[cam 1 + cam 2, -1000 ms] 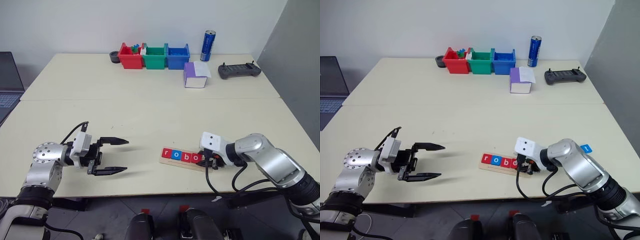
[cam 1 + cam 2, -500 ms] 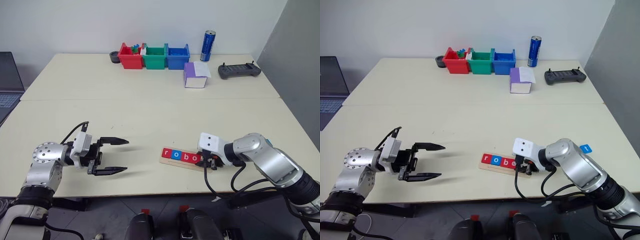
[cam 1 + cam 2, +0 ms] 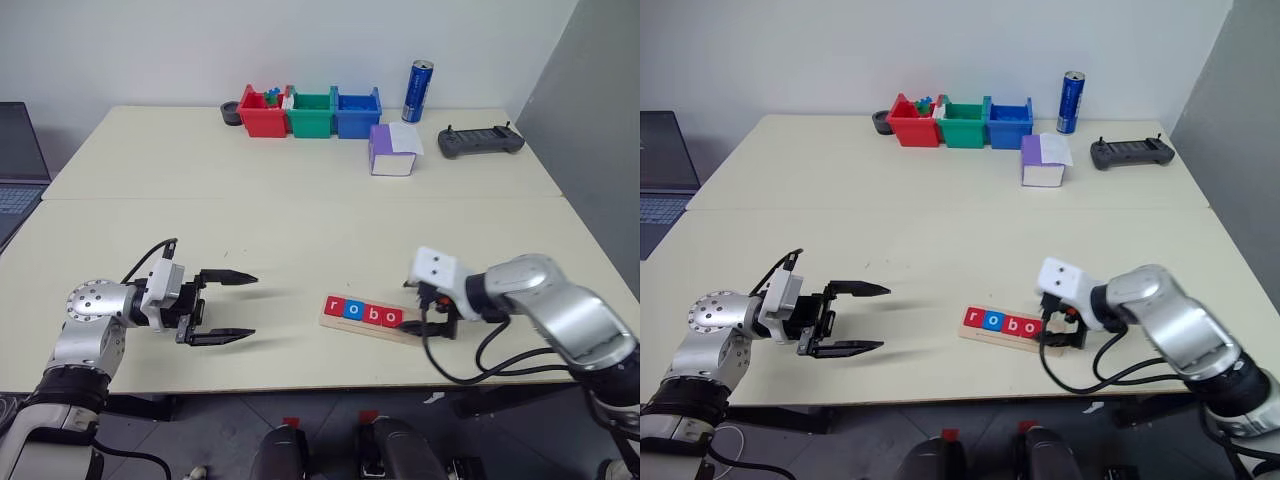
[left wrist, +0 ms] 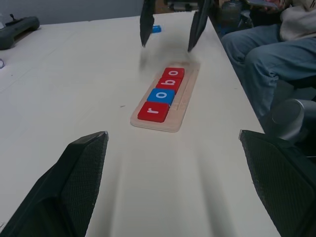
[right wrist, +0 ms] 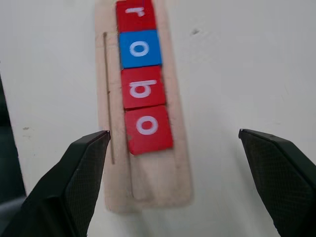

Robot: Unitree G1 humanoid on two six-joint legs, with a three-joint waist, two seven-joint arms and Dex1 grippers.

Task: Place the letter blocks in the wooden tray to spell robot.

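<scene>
Hovering just past the wooden tray's empty end, right gripper spread apart; four letter blocks seated; left gripper apart, well clear.

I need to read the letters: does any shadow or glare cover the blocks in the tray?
Right wrist view: the letter blocks in the wooden tray are evenly lit, no glare, all readable. Left wrist view: a faint shadow under the right gripper lies on the table beyond the tray, off the blocks.
</scene>
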